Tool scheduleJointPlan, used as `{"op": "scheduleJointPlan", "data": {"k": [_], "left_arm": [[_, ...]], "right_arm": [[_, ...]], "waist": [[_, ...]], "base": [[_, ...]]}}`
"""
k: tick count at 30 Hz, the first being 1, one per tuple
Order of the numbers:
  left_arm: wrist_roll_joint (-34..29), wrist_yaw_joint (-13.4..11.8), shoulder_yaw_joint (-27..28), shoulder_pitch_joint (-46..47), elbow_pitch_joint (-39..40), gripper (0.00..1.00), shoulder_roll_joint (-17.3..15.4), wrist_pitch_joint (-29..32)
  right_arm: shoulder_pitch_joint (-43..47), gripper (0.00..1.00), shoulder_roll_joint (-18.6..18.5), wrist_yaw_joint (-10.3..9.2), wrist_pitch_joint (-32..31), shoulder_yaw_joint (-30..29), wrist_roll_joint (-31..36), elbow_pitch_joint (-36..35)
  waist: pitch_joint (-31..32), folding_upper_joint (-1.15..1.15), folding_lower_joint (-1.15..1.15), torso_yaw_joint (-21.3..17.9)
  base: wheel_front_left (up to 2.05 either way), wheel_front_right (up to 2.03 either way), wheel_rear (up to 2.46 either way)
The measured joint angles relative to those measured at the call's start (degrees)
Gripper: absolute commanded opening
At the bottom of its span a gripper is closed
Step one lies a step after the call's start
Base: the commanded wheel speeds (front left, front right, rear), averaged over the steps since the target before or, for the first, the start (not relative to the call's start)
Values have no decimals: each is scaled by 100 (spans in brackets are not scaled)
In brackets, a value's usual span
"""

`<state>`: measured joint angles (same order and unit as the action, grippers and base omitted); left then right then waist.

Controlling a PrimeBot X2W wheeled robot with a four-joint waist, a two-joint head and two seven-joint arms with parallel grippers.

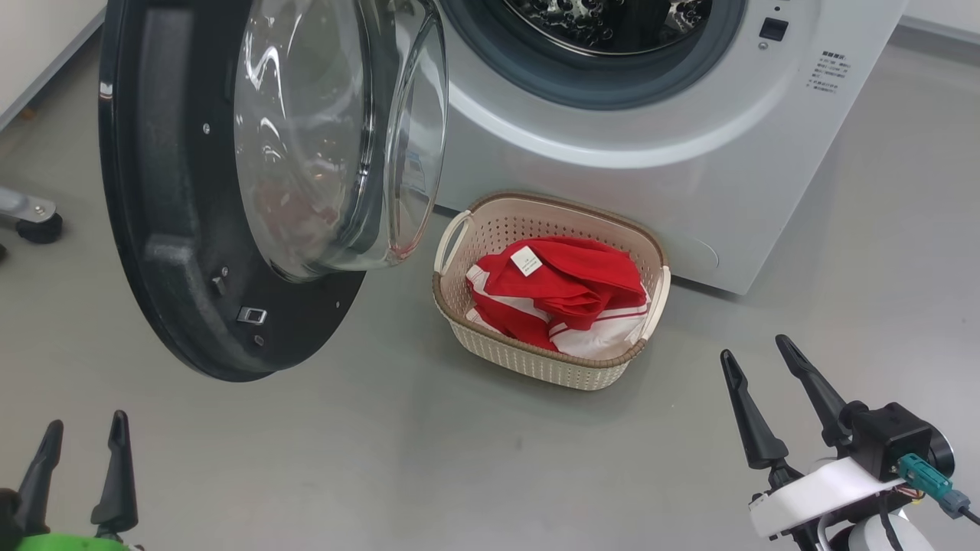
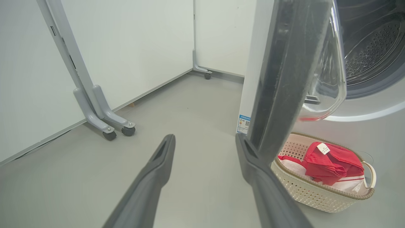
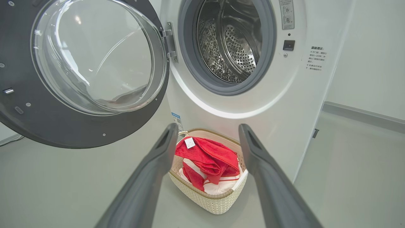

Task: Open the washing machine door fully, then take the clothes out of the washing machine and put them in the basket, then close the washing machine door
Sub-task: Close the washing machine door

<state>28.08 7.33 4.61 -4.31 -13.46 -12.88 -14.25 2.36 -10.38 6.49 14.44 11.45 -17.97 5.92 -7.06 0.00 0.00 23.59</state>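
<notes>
Seeing rumpled red clothes (image 1: 574,291) in the perforated cream basket (image 1: 536,366); my left pincer (image 1: 86,418) and right pincer (image 1: 754,346) both spread, empty.

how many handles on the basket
2. One cream loop handle on the end of the cream perforated plastic basket nearest the black-rimmed round glass door, a second loop handle on the opposite end. None appears hidden.

I can read no words here; the washer (image 1: 689,176) has a block of dark print (image 3: 314,58) beside its opening, too tiny to read; a blue sticker (image 2: 243,124) low on it shows small blurry marks; the white tag (image 1: 527,261) on the clothes (image 1: 582,291) has faint marks.
</notes>
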Motion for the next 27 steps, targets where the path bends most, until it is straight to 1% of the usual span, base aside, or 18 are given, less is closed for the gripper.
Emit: {"op": "scheduleJointPlan", "data": {"k": [3, 5, 6, 7, 8, 9, 11, 14, 19, 22, 27], "left_arm": [[14, 0, 22, 34, 36, 100, -46, 0], [136, 1, 80, 83, 42, 100, -43, -1], [236, 1, 98, 115, 47, 96, -43, -1], [310, 1, 100, 149, 69, 42, -42, -1], [374, 0, 93, 194, 89, 17, -42, -1], [465, 1, 81, 240, 112, 0, -43, 3], [733, 1, 51, 354, 136, 0, -41, 86], [1395, 1, 59, 563, 174, 0, 1, 333], [2336, 1, 271, 929, 283, 0, -7, 813], [2880, 1, 537, 1195, 296, 0, -29, 1116], [4030, 1, 1076, 1591, 233, 0, -15, 1775]], "right_arm": [[-1, 100, -2, 1, 0, 0, 4, -2], [-1, 100, -4, 1, 0, 1, 5, -3], [-1, 100, -5, 1, 0, 1, 5, -5], [-2, 100, -8, 1, 0, 0, 7, -10], [-4, 100, -11, 2, 0, 0, 7, -16], [-6, 100, -14, 11, 0, 0, 15, -20], [-9, 100, -24, 16, 0, 0, 32, -22], [-16, 100, -49, 18, 0, 1, 45, -22], [-49, 100, -99, 19, 0, -2, 73, 1], [-73, 100, -98, 37, 0, -3, 73, 1], [-77, 100, -115, 47, 0, 37, 74, 1]], "waist": [[-59, 0, 0, -4], [-96, 0, 0, -8], [-113, 0, 0, -10], [-132, 0, 0, -13], [-151, 0, 0, -15], [-170, 0, 0, -17], [-203, 0, 0, -23], [-246, 0, 0, -32], [-296, 0, 0, -55], [-304, 0, 0, -59], [-354, 0, 0, -83]], "base": [[0, 0, 0], [0, 0, 0], [0, 0, 0], [0, 0, 0], [0, 0, 0], [0, 0, 0], [0, 0, 0], [0, 0, 0], [0, 0, 0], [0, 0, 0], [0, 0, 0]]}}
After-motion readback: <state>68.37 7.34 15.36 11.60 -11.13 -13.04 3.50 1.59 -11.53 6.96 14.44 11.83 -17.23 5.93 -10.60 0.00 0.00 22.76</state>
